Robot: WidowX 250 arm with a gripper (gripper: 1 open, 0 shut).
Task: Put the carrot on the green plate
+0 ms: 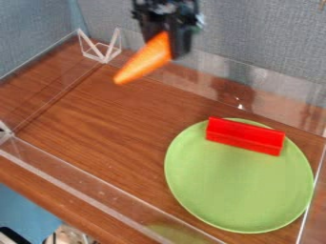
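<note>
carrot: since it looks like a light, stiff, slick toy, the carrot (143, 62) hangs tilted in the air, pinched at its thick end
gripper: gripper (173, 40) clamped on it
green plate: green plate (230, 191) well apart, red block (245, 135) on its far edge

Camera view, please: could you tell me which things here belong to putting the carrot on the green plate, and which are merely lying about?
Belonging to the job:
- carrot, held in the air
- green plate
- gripper, shut on the carrot

Merely lying about:
- red block, resting on the green plate
- clear plastic corner piece of the tray wall, at the back left corner
</note>
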